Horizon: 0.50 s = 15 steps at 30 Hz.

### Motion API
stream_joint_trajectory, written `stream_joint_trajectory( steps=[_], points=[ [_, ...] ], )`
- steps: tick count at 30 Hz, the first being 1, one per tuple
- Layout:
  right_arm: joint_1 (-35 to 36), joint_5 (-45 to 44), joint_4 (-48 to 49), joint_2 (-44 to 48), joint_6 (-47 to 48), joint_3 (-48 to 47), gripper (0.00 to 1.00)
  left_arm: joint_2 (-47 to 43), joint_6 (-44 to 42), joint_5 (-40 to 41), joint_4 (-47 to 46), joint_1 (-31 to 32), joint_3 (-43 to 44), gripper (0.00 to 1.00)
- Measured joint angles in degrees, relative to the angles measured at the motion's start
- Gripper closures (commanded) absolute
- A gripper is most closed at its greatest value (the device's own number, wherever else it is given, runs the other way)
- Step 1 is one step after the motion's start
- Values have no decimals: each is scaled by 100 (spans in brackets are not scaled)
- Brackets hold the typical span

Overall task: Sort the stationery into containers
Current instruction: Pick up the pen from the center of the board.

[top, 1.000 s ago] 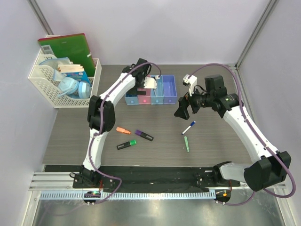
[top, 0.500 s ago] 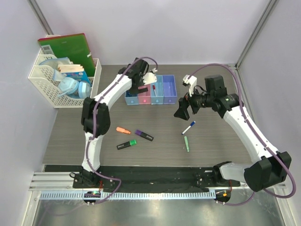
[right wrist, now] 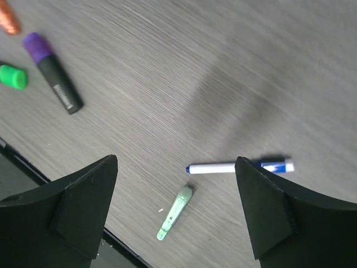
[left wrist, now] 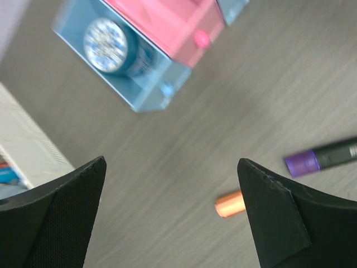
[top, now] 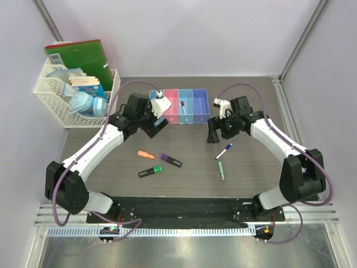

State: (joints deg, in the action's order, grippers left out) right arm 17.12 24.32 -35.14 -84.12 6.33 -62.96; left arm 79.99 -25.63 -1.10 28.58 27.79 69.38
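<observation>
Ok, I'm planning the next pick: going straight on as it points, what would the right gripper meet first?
Probably the white end of the blue-capped marker, lying between the open jaws, though depth is unclear.

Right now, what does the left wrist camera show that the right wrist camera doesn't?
Only left wrist: the blue bin holding the tape roll, and the pink bin beside it. Only right wrist: the blue-capped marker, the pale green pen, and a green highlighter cap. Both: the purple-black highlighter and the orange highlighter, lying loose.
</observation>
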Motion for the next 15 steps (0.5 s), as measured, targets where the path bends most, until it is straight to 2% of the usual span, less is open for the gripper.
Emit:
stream_joint_trajectory(
  steps=[5,15],
  points=[
    [-48,-409,210,-44,-610,452,10,11,83,-11,-7,0,-778,0],
    [-527,-649,590,-181,-1156,837,14,-157,295,-59,-245,0,-903,0]
  ],
)
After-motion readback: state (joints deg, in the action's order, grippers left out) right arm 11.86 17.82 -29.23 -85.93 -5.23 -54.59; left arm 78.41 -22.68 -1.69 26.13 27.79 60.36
